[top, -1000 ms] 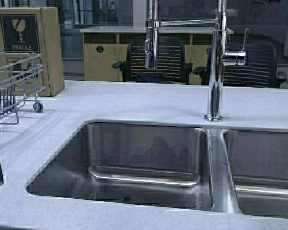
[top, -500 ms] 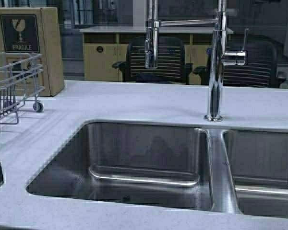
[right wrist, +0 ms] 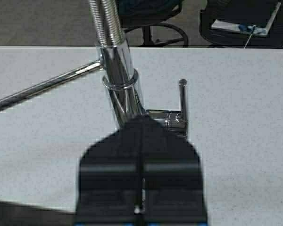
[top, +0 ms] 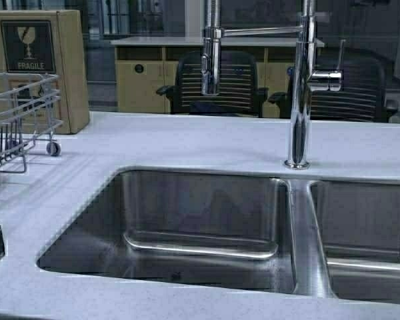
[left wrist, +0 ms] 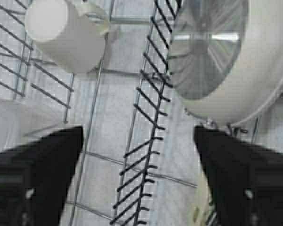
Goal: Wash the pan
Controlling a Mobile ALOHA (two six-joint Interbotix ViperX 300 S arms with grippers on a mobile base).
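The pan (left wrist: 217,61) stands on its edge in the wire dish rack (left wrist: 146,117), with its off-white wall and round steel base towards my left wrist camera. My left gripper (left wrist: 137,174) is open above the rack floor, and its one finger (left wrist: 245,179) is just below the pan's rim. In the high view the pan is hidden. My right gripper (right wrist: 141,123) is shut and empty, close in front of the faucet (right wrist: 118,80) and its upright lever (right wrist: 182,101).
A white cup (left wrist: 66,35) lies in the rack beside the pan. The high view shows the rack (top: 17,120) at the left, a cardboard box (top: 43,60) behind it, a double steel sink (top: 187,227), and the tall faucet (top: 299,87) with its spray head (top: 211,63).
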